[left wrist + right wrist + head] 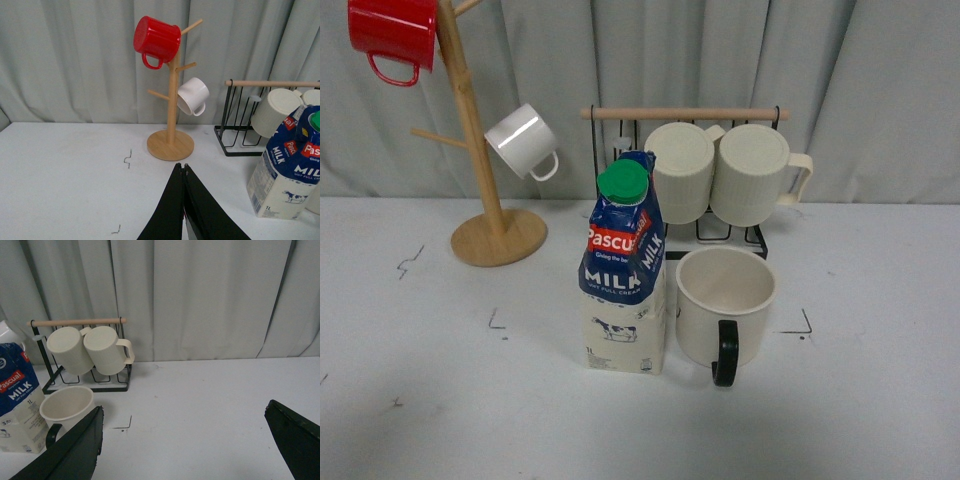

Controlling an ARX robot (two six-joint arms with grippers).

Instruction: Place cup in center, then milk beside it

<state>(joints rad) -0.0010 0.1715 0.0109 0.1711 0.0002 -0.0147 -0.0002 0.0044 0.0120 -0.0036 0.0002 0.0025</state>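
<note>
The cup (725,300) stands upright mid-bench, well in from every edge, handle toward the near edge, and the milk (625,270) stands just beside it. Both seem placed. The left gripper (185,167) has its jaws closed on nothing; the right gripper (182,432) has its jaws spread wide, empty. Best now to back both arms away cleanly, without brushing the tall carton.

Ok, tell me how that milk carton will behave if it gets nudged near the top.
The milk carton stands tall on a narrow base, so a high push would probably tip it rather than slide it. Falling right, it would likely hit the cup close beside it. Its paperboard walls may dent under a tight squeeze.
</note>
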